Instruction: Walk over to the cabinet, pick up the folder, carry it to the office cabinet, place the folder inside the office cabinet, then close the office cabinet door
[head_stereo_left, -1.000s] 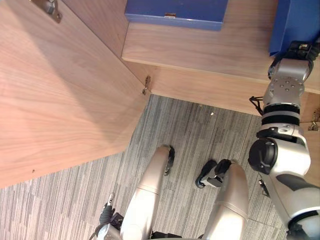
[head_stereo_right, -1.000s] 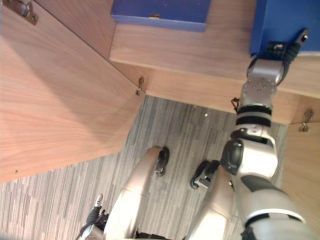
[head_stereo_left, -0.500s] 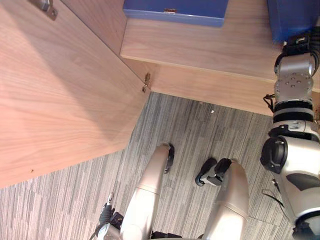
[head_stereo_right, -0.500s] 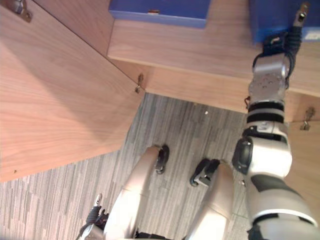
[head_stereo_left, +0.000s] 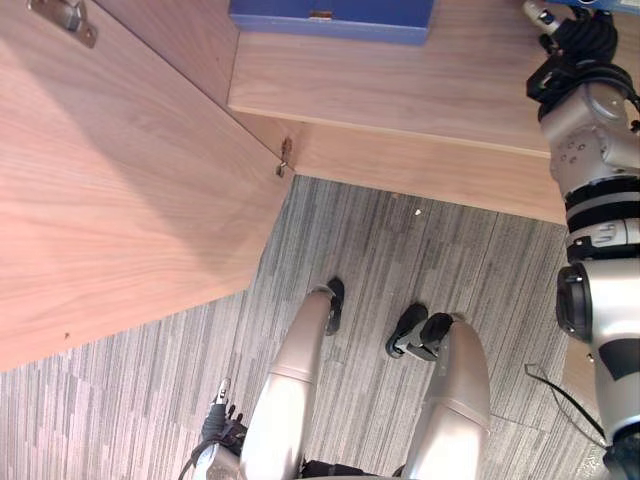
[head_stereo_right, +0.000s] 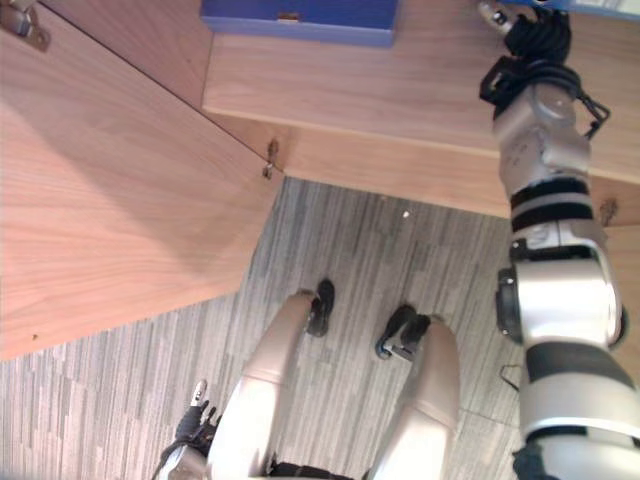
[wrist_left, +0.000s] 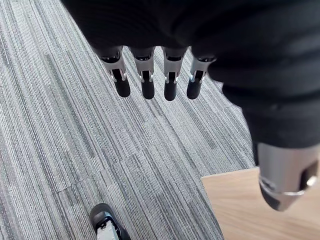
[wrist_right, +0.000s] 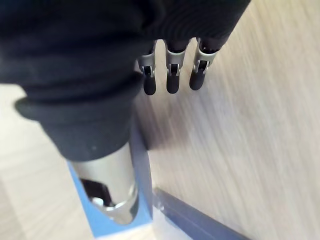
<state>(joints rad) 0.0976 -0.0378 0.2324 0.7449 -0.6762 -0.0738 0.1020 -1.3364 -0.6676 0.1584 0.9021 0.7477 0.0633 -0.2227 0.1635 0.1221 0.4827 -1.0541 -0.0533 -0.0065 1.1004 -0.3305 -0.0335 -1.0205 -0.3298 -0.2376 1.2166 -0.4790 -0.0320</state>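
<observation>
The right hand (head_stereo_left: 570, 35) reaches to the far right end of the cabinet shelf (head_stereo_left: 400, 85), arm stretched nearly straight. A blue file box (head_stereo_left: 330, 18) lies well apart along the shelf. The open door (head_stereo_left: 120, 200) stands out left over the carpet (head_stereo_left: 420, 250), and the left hand (head_stereo_left: 222, 425) hangs low.

Left wrist view: fingers (wrist_left: 145, 82) straight and released above carpet, a wooden corner (wrist_left: 240, 205) near.

Right wrist view: fingers straight along wood, grasping nothing, thumb (wrist_right: 107, 185) just beside the blue folder (wrist_right: 144, 190).

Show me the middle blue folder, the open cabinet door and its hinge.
blue folder (head_stereo_left: 340, 32), left eye view, front edge.
cabinet door (head_stereo_left: 120, 190), left eye view, panel middle.
hinge (head_stereo_left: 284, 160), left eye view, metal bracket.
</observation>
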